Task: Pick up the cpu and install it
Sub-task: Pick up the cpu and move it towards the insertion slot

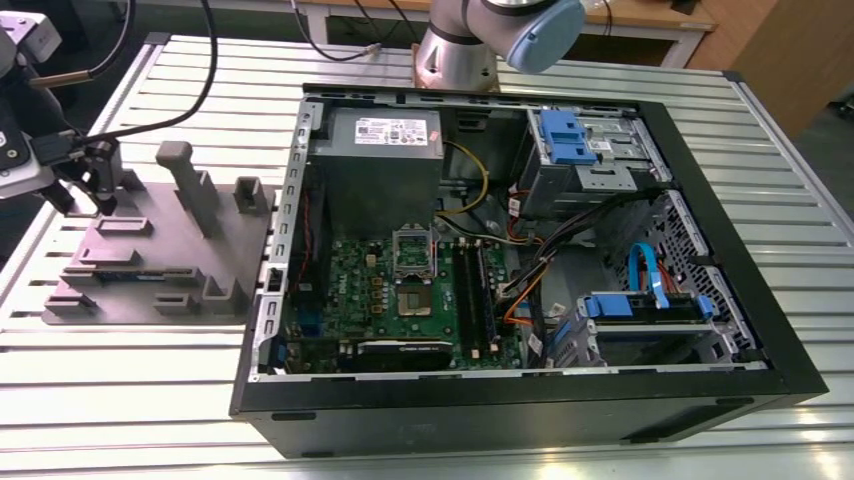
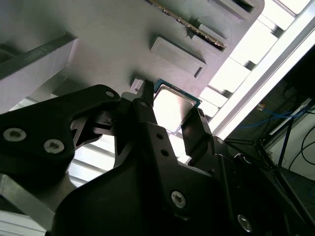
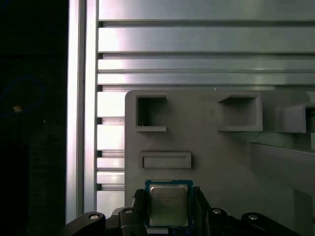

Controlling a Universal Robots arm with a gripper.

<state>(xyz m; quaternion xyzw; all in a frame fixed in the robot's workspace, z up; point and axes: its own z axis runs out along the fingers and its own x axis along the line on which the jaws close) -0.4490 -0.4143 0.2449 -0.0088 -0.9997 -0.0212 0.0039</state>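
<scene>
Pincer point(image 3: 169, 212) tight around the cpu point(image 3: 168, 204), faint illegible print on its silvery lid.

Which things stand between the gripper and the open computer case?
In the exterior view, grey upright blocks stand there, between the gripper and the case.

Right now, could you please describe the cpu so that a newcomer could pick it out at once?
Beside the open computer case, on the exterior view's left, lies a grey fixture plate. At its outer edge the gripper has its fingers shut on the cpu. It is the one small flat silvery square among grey plastic blocks.
</scene>
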